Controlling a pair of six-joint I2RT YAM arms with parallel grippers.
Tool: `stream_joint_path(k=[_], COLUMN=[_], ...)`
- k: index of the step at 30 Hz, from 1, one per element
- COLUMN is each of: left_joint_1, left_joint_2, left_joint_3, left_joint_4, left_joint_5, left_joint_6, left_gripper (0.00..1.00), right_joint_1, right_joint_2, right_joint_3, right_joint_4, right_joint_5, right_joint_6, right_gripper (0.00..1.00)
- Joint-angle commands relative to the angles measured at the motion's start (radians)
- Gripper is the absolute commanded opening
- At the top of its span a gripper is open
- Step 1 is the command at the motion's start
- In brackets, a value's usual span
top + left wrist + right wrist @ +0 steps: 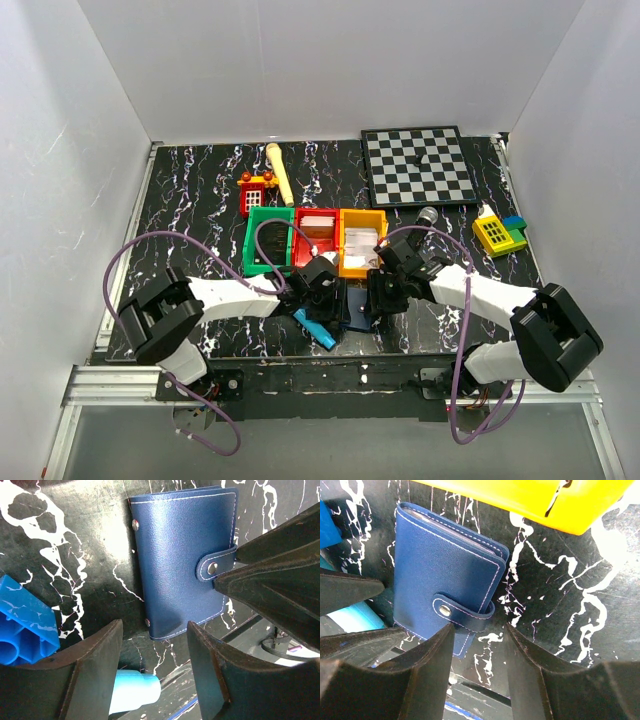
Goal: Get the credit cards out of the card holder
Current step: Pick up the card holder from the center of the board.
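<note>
The card holder (pixel 185 555) is a dark navy wallet lying flat on the marble table, folded shut with its snap strap (pixel 465 612) fastened. The credit cards are hidden inside it. My left gripper (pixel 155 630) hangs open just off the holder's spine edge, with nothing between its fingers. My right gripper (pixel 480 630) is open at the strap side. Its left finger (pixel 432 655) sits over the holder's near corner, right below the snap. In the top view the holder (pixel 355 305) lies between the left gripper (pixel 322 282) and the right gripper (pixel 385 288).
A cyan tube and a blue brick (pixel 25 625) lie by the left gripper. Green (pixel 268 240), red (pixel 315 232) and yellow (pixel 360 240) bins stand just behind. A chessboard (pixel 418 165) and toy houses sit further back. The table's front edge is close.
</note>
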Motion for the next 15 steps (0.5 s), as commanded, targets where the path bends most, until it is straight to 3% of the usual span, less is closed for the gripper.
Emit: stream_joint_path(k=[1,15], left_joint_1=[-0.003,-0.003], left_joint_2=[-0.044,-0.099], left_joint_3=[-0.023,-0.059], left_joint_4=[0.003,0.031], left_joint_5=[-0.021,-0.044], left_joint_6=[-0.013,-0.018], left_gripper=[0.54,0.56], right_joint_1=[-0.005,-0.005], right_joint_2=[-0.006,-0.044], right_joint_3=[0.039,0.026], right_joint_4=[-0.031,-0.069], right_joint_5=[0.008,0.032], right_joint_6=[-0.031,-0.051], right_gripper=[0.52,0.53])
